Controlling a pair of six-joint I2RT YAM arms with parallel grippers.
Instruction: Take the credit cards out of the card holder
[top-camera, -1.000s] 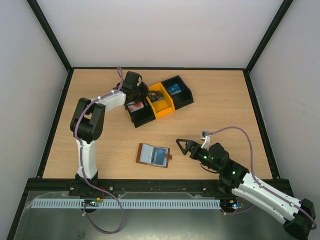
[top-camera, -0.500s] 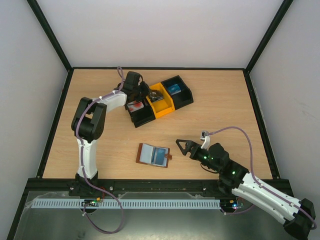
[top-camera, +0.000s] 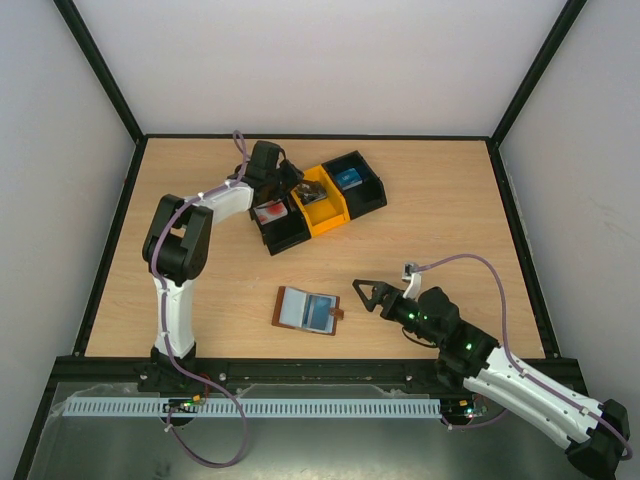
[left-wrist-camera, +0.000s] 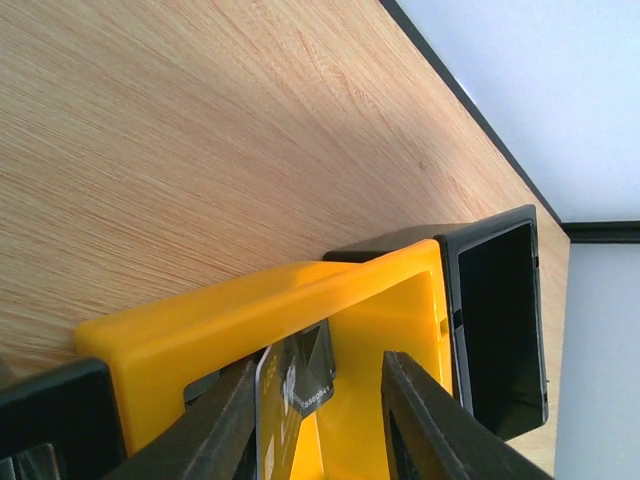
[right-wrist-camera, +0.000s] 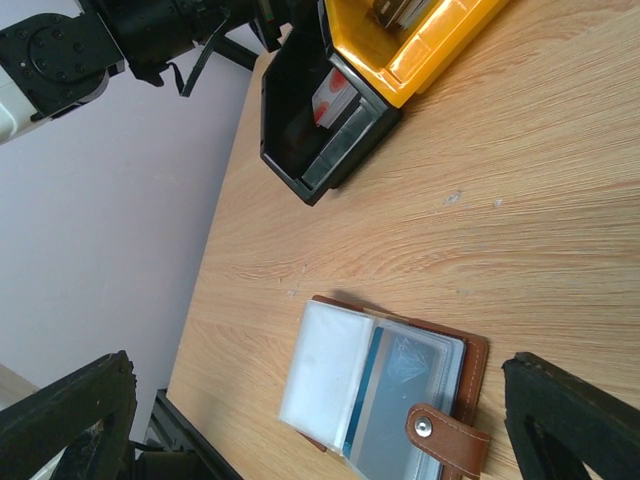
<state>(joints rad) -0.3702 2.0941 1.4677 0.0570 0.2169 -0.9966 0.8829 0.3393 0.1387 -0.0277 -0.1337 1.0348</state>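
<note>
The brown card holder lies open on the table, its strap tab to the right. A blue credit card sits inside its clear sleeves. My right gripper hovers just right of the holder, open and empty, and its jaws frame the holder in the right wrist view. My left gripper reaches into the orange bin with its jaws apart. A dark grey credit card with white marks stands on edge in that bin, leaning on the left finger and clear of the right finger.
Three bins stand in a row at the back: a black one holding a red and white card, the orange one, and a black one with a blue item. The table's black rim runs along the left.
My left gripper's jaws have spread apart over the orange bin, letting go of the dark grey card. The right arm and the card holder have stayed put.
</note>
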